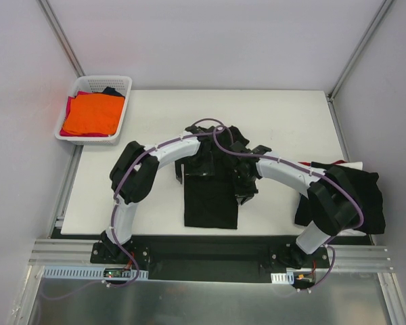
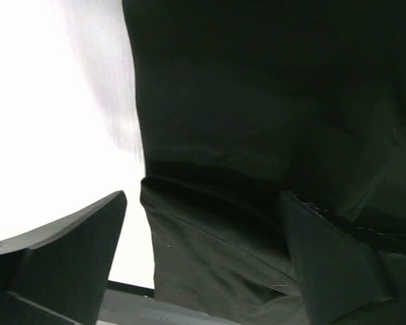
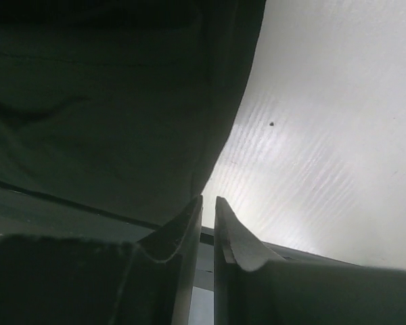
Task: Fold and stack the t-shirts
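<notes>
A black t-shirt (image 1: 211, 202) lies partly folded at the middle of the table, its far part bunched under both grippers. My left gripper (image 1: 201, 161) hovers over its far left part. In the left wrist view the left gripper (image 2: 203, 200) is open, with the jaws wide apart, and the shirt (image 2: 243, 122) fills the space below them. My right gripper (image 1: 247, 184) is at the shirt's right edge. In the right wrist view the right gripper (image 3: 208, 200) is shut with only a thin gap, just off the edge of the cloth (image 3: 101, 101), and holds nothing.
A pile of black shirts (image 1: 362, 196), with red and white showing beneath, hangs over the table's right edge by the right arm. A white lattice basket (image 1: 105, 80) at the far left holds an orange shirt (image 1: 91, 114). The white table (image 1: 284, 115) shows behind the shirt.
</notes>
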Motion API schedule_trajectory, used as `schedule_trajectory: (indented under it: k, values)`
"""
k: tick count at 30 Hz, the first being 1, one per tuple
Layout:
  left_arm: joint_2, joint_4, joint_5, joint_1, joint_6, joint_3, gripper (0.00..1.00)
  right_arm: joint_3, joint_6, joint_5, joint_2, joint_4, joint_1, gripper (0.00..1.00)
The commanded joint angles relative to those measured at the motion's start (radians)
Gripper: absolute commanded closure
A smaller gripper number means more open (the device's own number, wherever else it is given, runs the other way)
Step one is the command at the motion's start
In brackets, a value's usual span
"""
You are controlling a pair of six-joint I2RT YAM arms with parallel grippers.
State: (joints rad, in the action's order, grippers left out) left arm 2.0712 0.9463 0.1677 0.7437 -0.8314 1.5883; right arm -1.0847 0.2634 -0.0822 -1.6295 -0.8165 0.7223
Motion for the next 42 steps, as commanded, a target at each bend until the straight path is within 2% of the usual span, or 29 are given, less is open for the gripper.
schedule_trajectory:
  k: [1,4,5,8,11,15,21,26,30,35,42]
  values:
    - [-0.037,0.008,0.038,-0.004,0.015,0.001,0.01,-0.046,0.005,-0.008,0.003,0.004,0.006,0.8]
    - [-0.092,0.008,0.049,-0.017,0.012,0.015,0.01,-0.081,-0.015,-0.01,0.014,-0.007,-0.021,0.67]
    - [-0.101,0.006,0.04,-0.024,0.012,0.03,0.01,-0.105,-0.019,-0.025,0.014,-0.009,-0.032,0.6]
    - [-0.126,0.008,0.01,-0.069,0.014,0.067,0.01,-0.141,-0.05,-0.074,-0.001,-0.009,-0.09,0.5]
    - [-0.12,0.006,-0.049,-0.113,0.032,0.123,0.01,-0.205,-0.09,-0.135,-0.029,-0.003,-0.156,0.46]
    - [-0.073,0.002,-0.108,-0.164,0.083,0.222,0.01,-0.337,-0.127,-0.215,-0.096,-0.012,-0.257,0.45]
    - [0.044,-0.023,-0.307,-0.296,0.118,0.354,0.01,-0.487,-0.133,-0.367,-0.246,-0.009,-0.378,0.45]
    - [0.13,-0.032,-0.398,-0.372,0.164,0.44,0.02,-0.593,-0.127,-0.451,-0.34,0.004,-0.44,0.44]
    - [0.167,-0.032,-0.435,-0.409,0.209,0.46,0.02,-0.598,-0.124,-0.462,-0.365,0.029,-0.484,0.45]
    - [0.191,-0.038,-0.465,-0.457,0.218,0.446,0.02,-0.525,-0.081,-0.493,-0.352,0.102,-0.552,0.45]
    - [0.217,-0.049,-0.482,-0.465,0.221,0.435,0.02,-0.527,-0.093,-0.518,-0.391,0.117,-0.629,0.44]
